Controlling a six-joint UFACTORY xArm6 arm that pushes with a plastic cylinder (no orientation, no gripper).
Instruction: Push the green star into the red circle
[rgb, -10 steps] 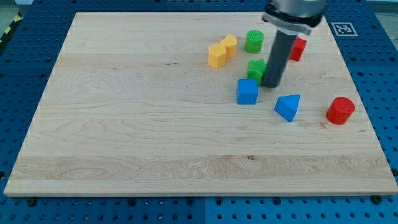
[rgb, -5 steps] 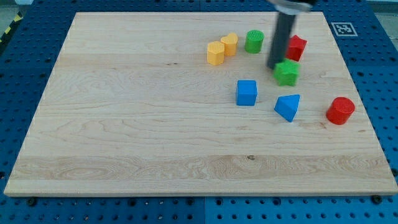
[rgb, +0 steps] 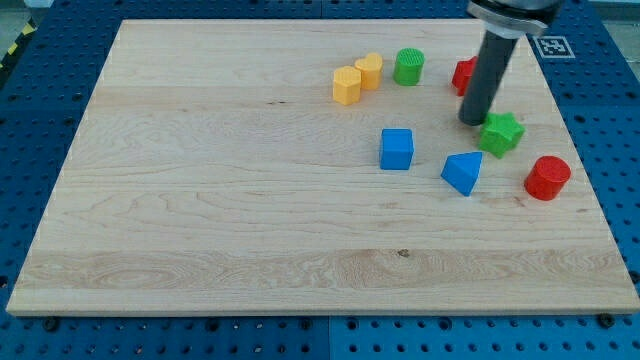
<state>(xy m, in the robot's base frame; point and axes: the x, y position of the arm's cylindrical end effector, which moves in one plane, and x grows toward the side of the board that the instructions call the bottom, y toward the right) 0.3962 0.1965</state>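
Note:
The green star (rgb: 501, 133) lies on the wooden board at the view's right. The red circle, a round red block (rgb: 547, 177), sits lower right of the star with a small gap between them. My tip (rgb: 471, 122) stands just left of the green star, touching or nearly touching its left side. The rod rises from there to the view's top.
A red block (rgb: 464, 75) is partly hidden behind the rod. A blue triangle (rgb: 463, 171) lies below the tip and a blue cube (rgb: 397, 148) to its left. A green cylinder (rgb: 408, 66) and two yellow blocks (rgb: 347, 86) (rgb: 369, 71) sit at upper middle. The board's right edge (rgb: 590, 190) is close to the red circle.
The tip has swept to the right and slightly down, pushing the green star from beside the blue cube to near the red circle. Other blocks have not moved.

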